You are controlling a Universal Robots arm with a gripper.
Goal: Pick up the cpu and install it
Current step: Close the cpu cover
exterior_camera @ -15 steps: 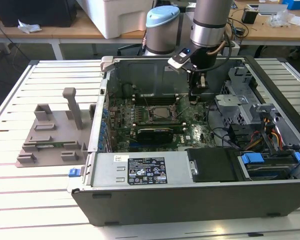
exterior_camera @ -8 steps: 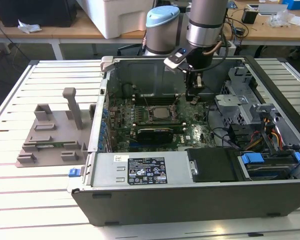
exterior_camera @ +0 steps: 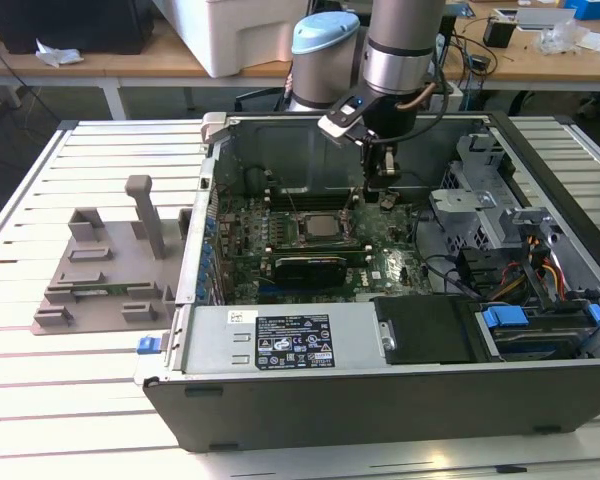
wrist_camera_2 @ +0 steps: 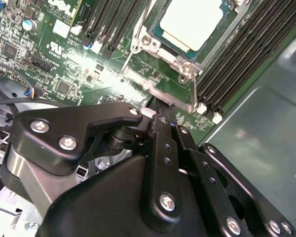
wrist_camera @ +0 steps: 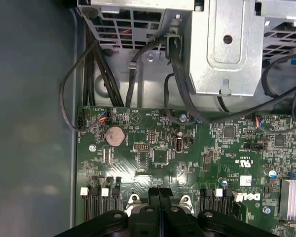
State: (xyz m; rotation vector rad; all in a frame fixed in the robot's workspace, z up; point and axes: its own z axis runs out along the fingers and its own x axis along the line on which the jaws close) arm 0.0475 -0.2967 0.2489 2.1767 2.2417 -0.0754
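On the slatted white tabletop [exterior_camera: 80,400] you have the open computer case [exterior_camera: 380,400] with its motherboard [exterior_camera: 395,270] facing up, and the cpu [exterior_camera: 323,226] lies inside the socket frame [wrist_camera_2: 184,64] at the middle of the exterior view. Your tool [exterior_camera: 384,198] hangs just up and right of that socket, fingers pressed together on nothing I can make out. With the tips this low beside the frame, any sideways drift could snag its lever or scrape the board.
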